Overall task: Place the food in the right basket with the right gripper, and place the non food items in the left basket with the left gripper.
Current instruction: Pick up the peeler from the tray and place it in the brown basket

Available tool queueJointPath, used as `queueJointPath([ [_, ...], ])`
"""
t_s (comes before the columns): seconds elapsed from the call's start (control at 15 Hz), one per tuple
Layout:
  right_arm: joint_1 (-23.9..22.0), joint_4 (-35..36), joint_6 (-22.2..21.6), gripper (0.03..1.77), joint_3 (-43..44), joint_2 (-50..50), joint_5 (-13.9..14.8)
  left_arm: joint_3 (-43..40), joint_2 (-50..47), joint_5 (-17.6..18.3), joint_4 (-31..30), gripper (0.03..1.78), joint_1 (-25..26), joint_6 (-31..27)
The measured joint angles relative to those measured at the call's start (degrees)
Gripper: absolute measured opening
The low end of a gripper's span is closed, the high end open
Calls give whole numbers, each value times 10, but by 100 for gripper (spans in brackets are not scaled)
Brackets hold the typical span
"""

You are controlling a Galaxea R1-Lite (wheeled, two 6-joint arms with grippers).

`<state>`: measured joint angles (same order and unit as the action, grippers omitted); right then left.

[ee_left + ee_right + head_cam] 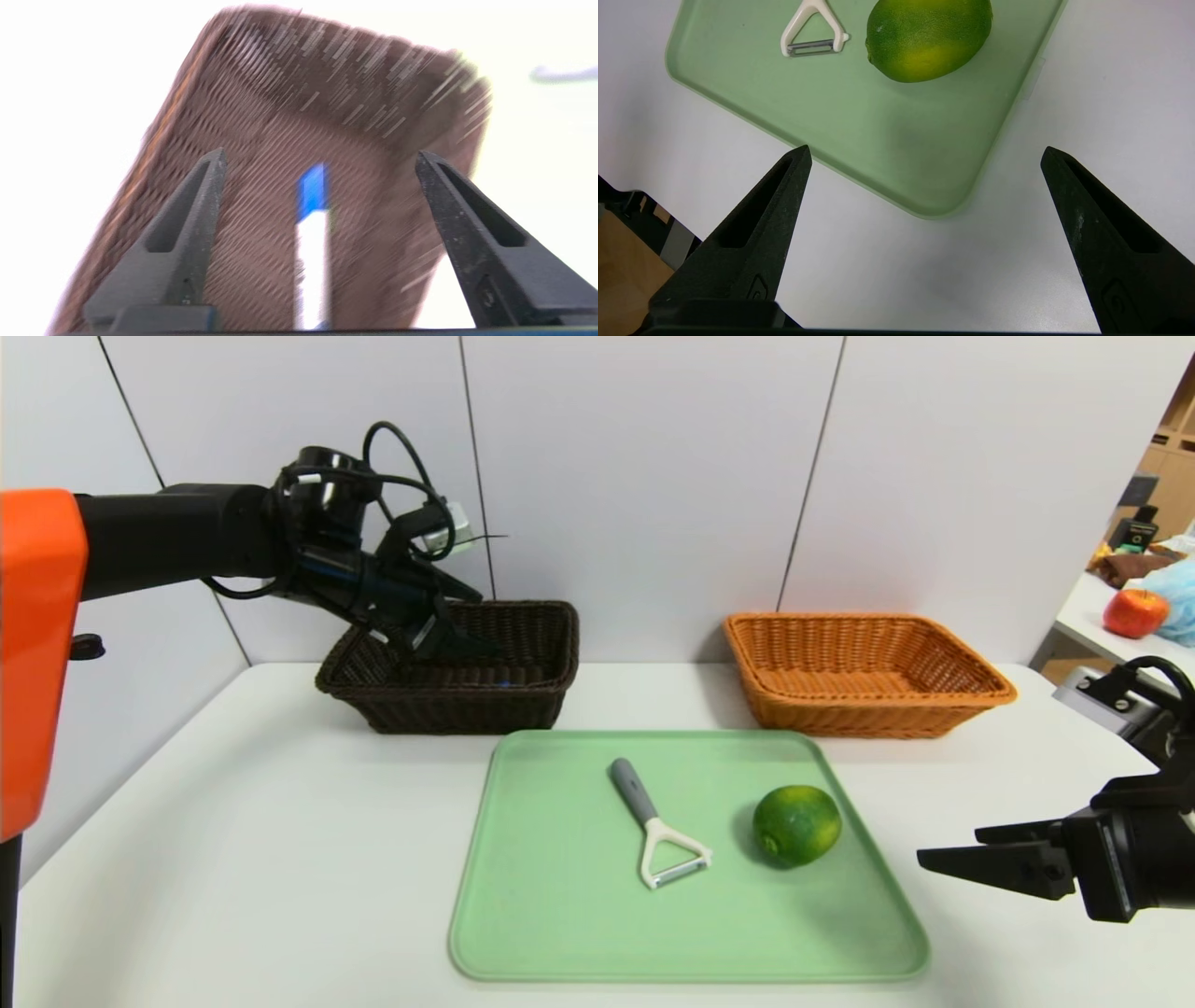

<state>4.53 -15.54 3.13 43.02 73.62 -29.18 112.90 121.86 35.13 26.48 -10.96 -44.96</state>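
The dark brown left basket (523, 700) stands at the back left. My left gripper (457, 639) hangs over it, open. In the left wrist view the white marker with its blue cap (312, 242) shows against the basket's floor (261, 154), between the spread fingers of the left gripper (320, 154) and touching neither. The green lime (796, 825) and the white peeler with its grey handle (653, 826) lie on the green tray (560, 933). My right gripper (952, 852) hovers open to the right of the tray, empty; from the wrist, the right gripper (925, 150) faces the lime (928, 39) and the peeler (812, 32).
The orange-tan right basket (868, 672) stands empty at the back right, behind the tray. White wall panels close off the back of the table. A side table at the far right holds a red apple (1134, 612) and clutter.
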Motion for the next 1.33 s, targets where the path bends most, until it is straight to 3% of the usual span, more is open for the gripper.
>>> queueJointPath([
  [0.2,-1,0,0,170,0,-6,0,-24,-13,0,2,154,-45,31],
  [0.73,-4,0,0,170,0,-9,0,-58,1,8,-1,164,-163,16],
  [1.07,-8,-1,0,170,0,-10,0,-64,24,9,5,167,-193,-29],
  [1.33,-9,0,0,170,-3,-12,0,-85,25,3,22,168,-215,15],
])
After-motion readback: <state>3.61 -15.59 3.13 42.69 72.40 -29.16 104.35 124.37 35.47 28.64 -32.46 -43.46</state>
